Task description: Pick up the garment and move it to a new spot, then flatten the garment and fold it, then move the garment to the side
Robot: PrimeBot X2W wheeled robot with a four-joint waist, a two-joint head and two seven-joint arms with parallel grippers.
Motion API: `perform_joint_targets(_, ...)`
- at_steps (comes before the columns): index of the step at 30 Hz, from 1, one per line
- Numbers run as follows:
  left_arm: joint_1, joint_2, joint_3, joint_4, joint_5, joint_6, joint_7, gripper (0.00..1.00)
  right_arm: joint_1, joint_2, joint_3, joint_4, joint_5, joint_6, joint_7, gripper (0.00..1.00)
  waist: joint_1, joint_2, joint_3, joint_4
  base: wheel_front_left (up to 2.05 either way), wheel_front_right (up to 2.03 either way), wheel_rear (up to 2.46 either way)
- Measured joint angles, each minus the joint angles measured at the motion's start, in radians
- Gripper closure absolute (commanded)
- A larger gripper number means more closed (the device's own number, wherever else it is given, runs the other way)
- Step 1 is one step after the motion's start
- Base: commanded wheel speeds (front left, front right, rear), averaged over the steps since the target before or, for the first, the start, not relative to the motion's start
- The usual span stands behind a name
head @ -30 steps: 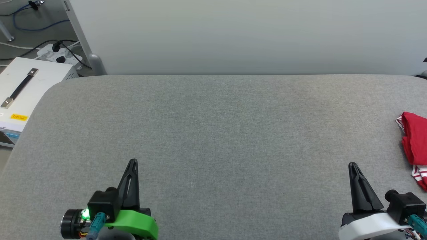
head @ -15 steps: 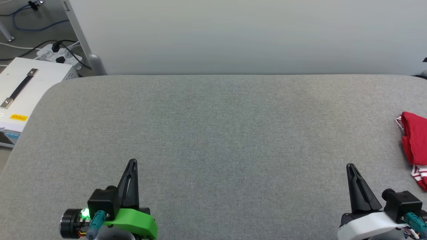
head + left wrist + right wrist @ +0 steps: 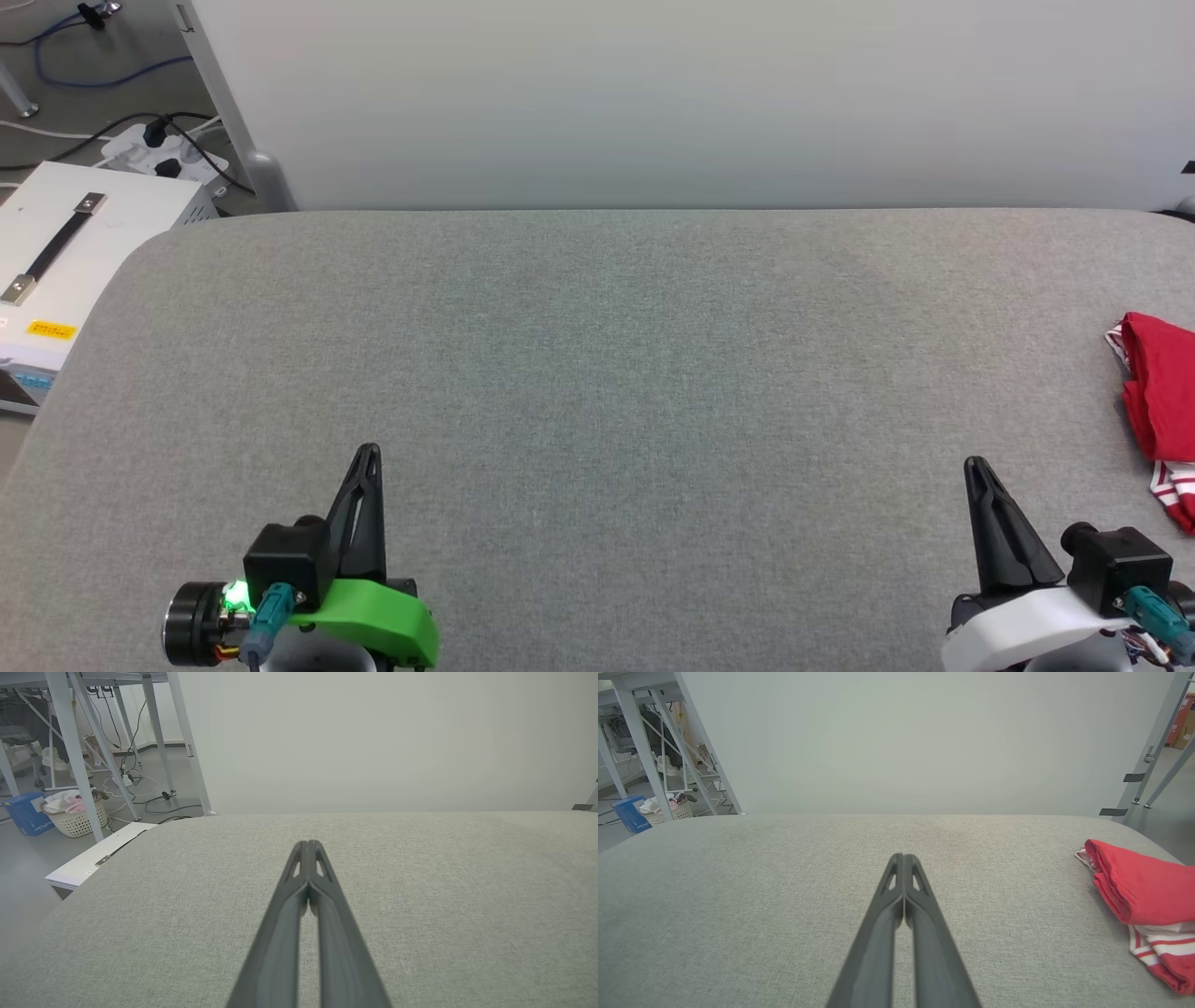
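The bench (image 3: 597, 373) wore matt, coarse-woven grey cloth; the garment (image 3: 1162, 397) was soft cloth (the fingers (image 3: 280, 933), matt plastic).

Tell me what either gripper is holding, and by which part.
Nothing is held. The left gripper and right gripper are both shut and empty; the garment lies apart from them at the right edge of the table.
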State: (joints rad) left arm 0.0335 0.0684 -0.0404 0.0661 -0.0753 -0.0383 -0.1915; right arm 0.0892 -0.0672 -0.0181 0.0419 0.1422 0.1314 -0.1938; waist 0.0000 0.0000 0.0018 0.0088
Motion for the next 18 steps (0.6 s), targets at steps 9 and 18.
perform_joint_targets(9,0.0,-0.001,0.004,-0.006,0.004,0.007,0.019,1.0,-0.01,0.001,0.002,-0.002,-0.016,0.0,0.019,1.0,0.0,0.0,0.0,-0.001,0.0,0.0,0.0)
perform_joint_targets(18,-0.001,-0.003,0.008,-0.012,0.015,0.008,0.043,1.0,-0.016,0.003,0.004,-0.007,-0.035,0.0,0.041,1.0,0.0,0.0,0.0,-0.002,0.0,0.0,0.0)
